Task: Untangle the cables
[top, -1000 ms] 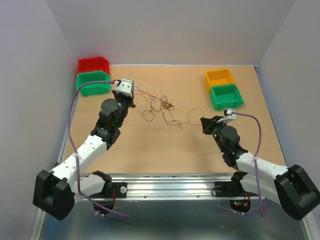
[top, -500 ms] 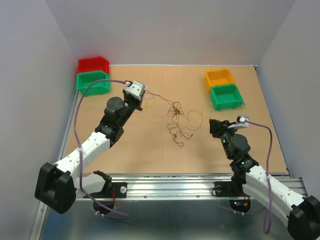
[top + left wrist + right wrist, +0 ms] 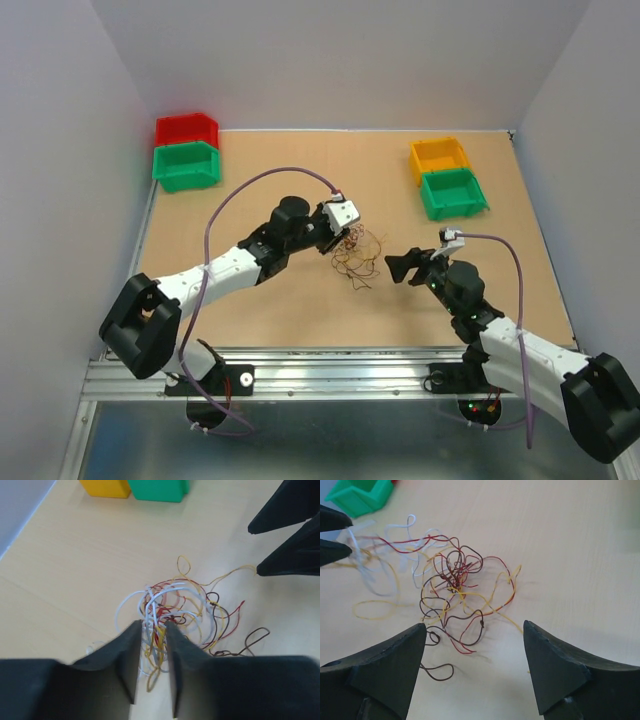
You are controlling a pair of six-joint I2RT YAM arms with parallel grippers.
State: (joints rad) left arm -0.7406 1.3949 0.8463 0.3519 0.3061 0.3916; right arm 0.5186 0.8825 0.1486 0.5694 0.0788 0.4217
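The cables [image 3: 355,255] lie in a loose tangle of yellow, red, brown and whitish wires at mid table. My left gripper [image 3: 348,228] sits at the tangle's left edge. In the left wrist view its jaws [image 3: 152,625] stand a little apart, with whitish, yellow and red strands of the cables [image 3: 175,600] running slack through the gap. My right gripper [image 3: 398,267] is just right of the heap, wide open. In the right wrist view nothing is between its fingers [image 3: 474,625]; the cables [image 3: 452,585] lie just beyond the tips.
A red bin [image 3: 186,128] and a green bin [image 3: 186,165] stand at the back left. At the back right are an orange bin [image 3: 438,155] and a second green bin [image 3: 452,192]. Grey walls close in the table.
My left gripper has swung right from the back left to mid table, bunching the spread cables into a heap, and its jaws have parted. My right gripper has let go and opened wide.
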